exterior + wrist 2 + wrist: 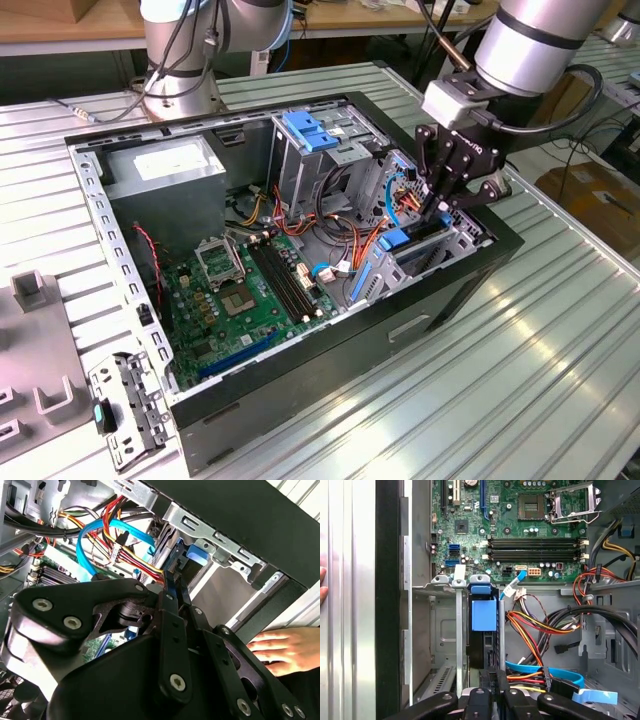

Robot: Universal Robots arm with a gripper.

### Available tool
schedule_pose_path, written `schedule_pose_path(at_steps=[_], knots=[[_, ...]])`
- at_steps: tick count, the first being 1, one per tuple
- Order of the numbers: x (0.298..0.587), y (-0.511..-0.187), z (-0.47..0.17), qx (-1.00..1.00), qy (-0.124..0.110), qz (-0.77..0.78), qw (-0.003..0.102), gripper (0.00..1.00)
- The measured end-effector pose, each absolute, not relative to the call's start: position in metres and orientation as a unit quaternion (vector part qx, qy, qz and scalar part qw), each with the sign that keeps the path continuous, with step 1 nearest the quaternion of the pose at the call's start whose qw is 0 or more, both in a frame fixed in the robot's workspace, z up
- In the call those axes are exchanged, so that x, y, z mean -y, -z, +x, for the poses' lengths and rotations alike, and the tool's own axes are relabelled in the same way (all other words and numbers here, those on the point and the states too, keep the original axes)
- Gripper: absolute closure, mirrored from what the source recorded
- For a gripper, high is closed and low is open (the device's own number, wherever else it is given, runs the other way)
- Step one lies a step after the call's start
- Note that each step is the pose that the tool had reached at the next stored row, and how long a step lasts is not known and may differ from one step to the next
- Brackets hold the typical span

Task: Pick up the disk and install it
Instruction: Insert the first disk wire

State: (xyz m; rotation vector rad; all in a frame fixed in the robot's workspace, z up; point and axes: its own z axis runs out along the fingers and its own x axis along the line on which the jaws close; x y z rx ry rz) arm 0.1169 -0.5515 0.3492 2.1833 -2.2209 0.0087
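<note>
The open computer case (pixel 300 270) lies on its side on the ribbed metal table (pixel 520 350). Working from the exterior view's left: a metal bracket (pixel 130 410) rests on the table at about 7 o'clock from the case; the silver power supply (pixel 165 180) fills the case corner at 10 o'clock; the green motherboard (pixel 245 290) covers the case floor at the centre; a tall metal cage with a light-blue latch (pixel 305 130) stands at 12 o'clock.

At 3 o'clock within the case sits the drive bay (pixel 420 255). The disk (pixel 405 240) stands on edge in this bay, its blue carrier frame uppermost, between the bay's metal walls. In the first wrist view the disk (pixel 484 615) shows as a blue tab above a dark body in the slot.

The gripper (pixel 442 205) is directly above the bay, pointing down at the disk's upper edge. Its fingers (pixel 492 680) appear narrow, drawn in on the disk's edge, though the contact itself is partly hidden.

In the second wrist view a person's hand (pixel 280 650) rests outside the case wall.
</note>
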Motion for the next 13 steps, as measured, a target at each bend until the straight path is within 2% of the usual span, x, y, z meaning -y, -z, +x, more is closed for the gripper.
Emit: schedule_pose_path(at_steps=[13], knots=[[0.5514,-0.3443,0.1191,0.713,-0.002,0.701,0.013,0.84]])
